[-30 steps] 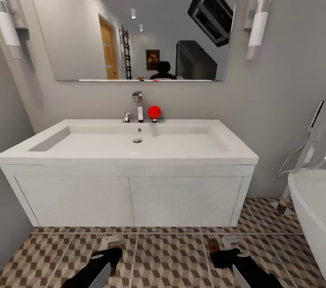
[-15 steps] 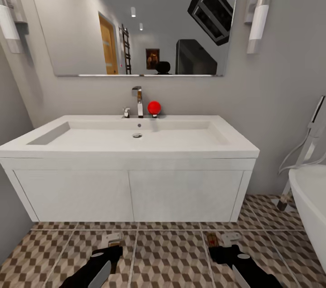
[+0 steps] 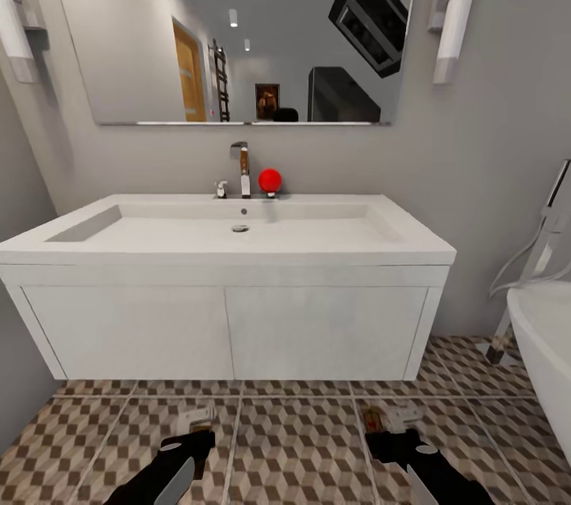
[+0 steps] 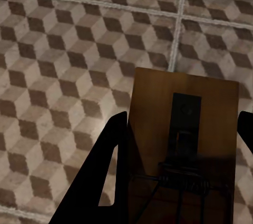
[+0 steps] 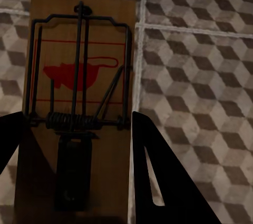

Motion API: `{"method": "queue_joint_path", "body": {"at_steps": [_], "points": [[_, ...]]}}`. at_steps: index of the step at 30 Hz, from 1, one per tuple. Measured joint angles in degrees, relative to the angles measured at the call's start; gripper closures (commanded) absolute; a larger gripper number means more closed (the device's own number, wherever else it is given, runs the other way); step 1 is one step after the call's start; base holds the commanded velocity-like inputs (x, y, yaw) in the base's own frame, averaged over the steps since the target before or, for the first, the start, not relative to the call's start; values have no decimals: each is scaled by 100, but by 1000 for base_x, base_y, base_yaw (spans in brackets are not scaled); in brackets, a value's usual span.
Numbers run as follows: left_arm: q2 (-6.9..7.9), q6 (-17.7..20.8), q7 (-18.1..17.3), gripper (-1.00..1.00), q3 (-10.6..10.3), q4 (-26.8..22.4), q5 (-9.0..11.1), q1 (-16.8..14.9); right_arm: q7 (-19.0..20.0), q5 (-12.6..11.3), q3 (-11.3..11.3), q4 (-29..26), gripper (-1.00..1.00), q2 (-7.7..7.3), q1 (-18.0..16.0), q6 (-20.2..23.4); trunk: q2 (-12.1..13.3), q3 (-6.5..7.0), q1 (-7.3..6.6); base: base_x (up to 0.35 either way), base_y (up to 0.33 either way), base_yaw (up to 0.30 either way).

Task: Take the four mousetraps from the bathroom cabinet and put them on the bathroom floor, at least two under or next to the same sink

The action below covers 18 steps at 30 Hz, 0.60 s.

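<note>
Both grippers, left [image 3: 194,427] and right [image 3: 390,424], clamped on a mousetrap [image 4: 182,150] apiece [image 5: 79,113], above the floor [image 3: 293,441] before the sink [image 3: 238,251]; released from this height, could bounce, flip or snap shut

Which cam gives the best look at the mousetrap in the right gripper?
Right wrist view: the mousetrap sits large between the right gripper fingers, with spring, wire bar and red mouse print readable. The head view shows it as a small brown sliver at the gripper tip. The left wrist view shows another mousetrap.
</note>
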Motion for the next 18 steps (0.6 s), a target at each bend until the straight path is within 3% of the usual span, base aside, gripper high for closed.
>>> {"method": "queue_joint_path", "body": {"at_steps": [18], "points": [[-7,8,-7,100,0,3,0,-1,39,-6,-6,0,100,0,0,19,-722,-323,396,0,0,0]]}}
